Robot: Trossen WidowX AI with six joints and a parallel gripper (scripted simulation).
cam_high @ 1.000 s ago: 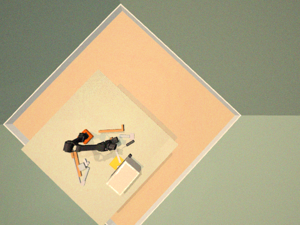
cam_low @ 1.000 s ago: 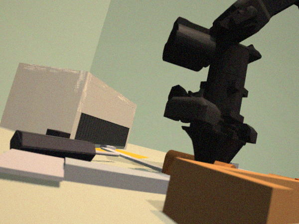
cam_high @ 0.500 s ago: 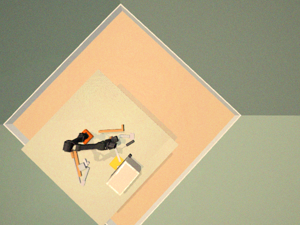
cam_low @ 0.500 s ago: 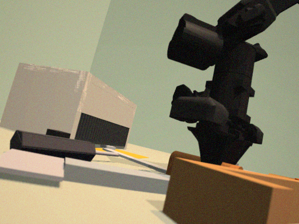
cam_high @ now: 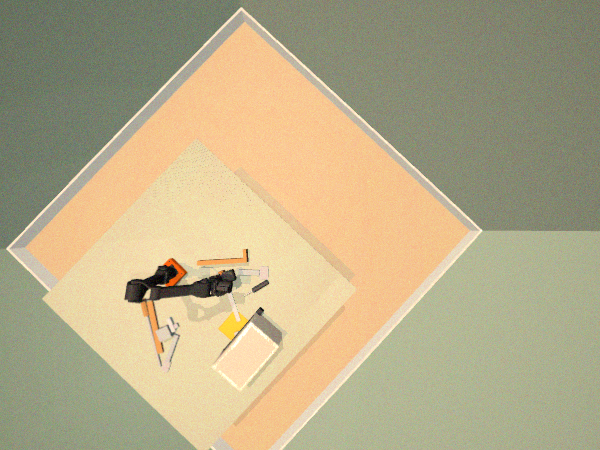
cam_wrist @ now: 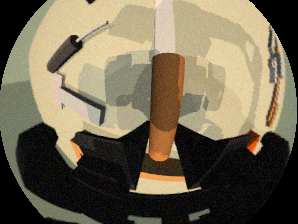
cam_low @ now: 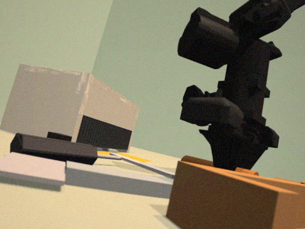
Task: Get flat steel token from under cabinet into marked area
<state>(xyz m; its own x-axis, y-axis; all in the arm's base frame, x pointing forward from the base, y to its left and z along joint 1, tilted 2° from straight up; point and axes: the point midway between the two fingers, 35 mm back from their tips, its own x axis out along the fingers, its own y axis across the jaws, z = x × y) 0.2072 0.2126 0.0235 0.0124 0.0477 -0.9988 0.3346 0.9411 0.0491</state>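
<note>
We cannot see the token; it is hidden somewhere under the cabinet [cam_high: 247, 356]. Our gripper [cam_wrist: 160, 163] is clamped on the brown handle of a pale rod [cam_wrist: 165, 19], whose far end reaches the yellow marked area [cam_high: 233, 325] in front of the cabinet's dark vent slots [cam_low: 103, 133]

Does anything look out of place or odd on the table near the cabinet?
Nothing looks damaged or spilled. Several L-shaped orange and pale grey sticks lie scattered at different angles on the beige table. The tool is shut on a brown-handled stick with a pale blade, pointing towards the yellow marked area before the pale box-shaped cabinet.
</note>
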